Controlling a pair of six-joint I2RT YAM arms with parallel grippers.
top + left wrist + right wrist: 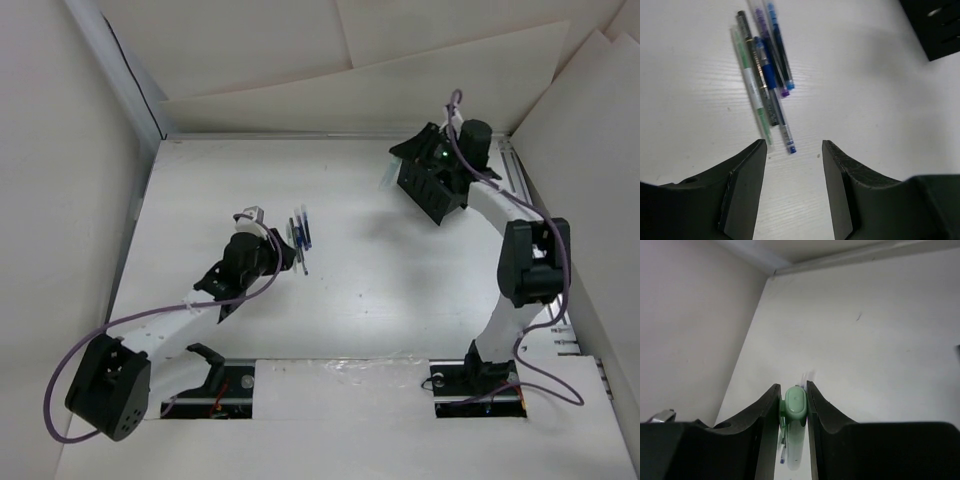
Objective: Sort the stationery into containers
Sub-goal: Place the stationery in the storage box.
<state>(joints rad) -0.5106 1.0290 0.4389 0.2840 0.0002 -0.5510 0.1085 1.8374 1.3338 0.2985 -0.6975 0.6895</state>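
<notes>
White table (360, 300): five pens (765, 80) counted, bunched; one black organizer (432, 185). Left end effector (792, 145) held spread above pens; right end effector (792, 385) clamped on green-capped pen (795, 407).

White, faintly wood-grained table (880, 100); pens (767, 75) in blue, dark olive, clear with a purple tip, and green-and-white; black organizer (937, 27) with slotted walls; mint-green piece (796, 404); matte black left gripper (792, 150) and right gripper (793, 388).
</notes>
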